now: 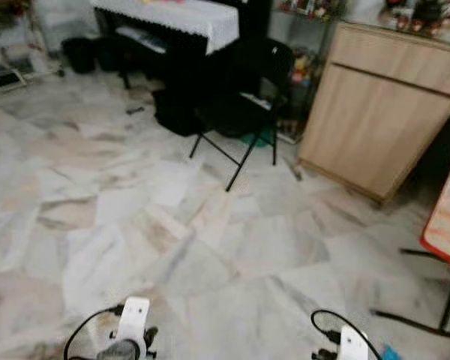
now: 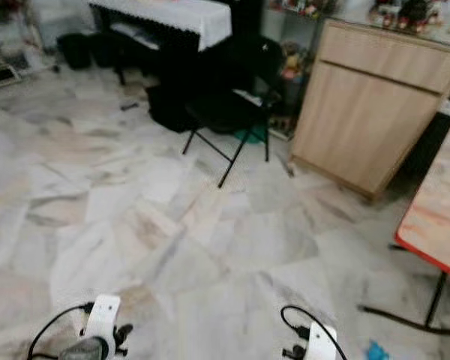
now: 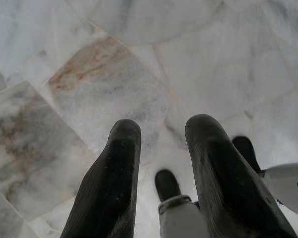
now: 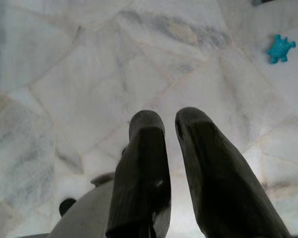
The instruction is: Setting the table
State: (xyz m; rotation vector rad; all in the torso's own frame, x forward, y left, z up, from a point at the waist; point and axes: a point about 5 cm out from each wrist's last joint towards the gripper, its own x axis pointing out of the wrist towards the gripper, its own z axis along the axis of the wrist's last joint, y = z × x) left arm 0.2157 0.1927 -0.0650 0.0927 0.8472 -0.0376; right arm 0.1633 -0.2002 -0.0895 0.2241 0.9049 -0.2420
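A table (image 2: 435, 225) with a red rim and a pale patterned top juts in at the right edge, and nothing on it can be made out. Both arms hang low at the bottom of the eye views, the left wrist (image 1: 131, 330) and the right wrist (image 1: 352, 345) over the marble floor. My left gripper (image 3: 161, 131) points down at the floor, open, with nothing between its fingers. My right gripper (image 4: 170, 119) also points at the floor, its fingertips (image 4: 146, 119) almost together and holding nothing.
A black folding chair (image 1: 244, 112) stands ahead, beside a light wooden cabinet (image 1: 382, 105). Behind is a black desk with a white cloth (image 1: 172, 15). The table's black leg frame (image 1: 435, 322) lies on the floor at right. A small blue toy (image 4: 279, 48) is near my right side.
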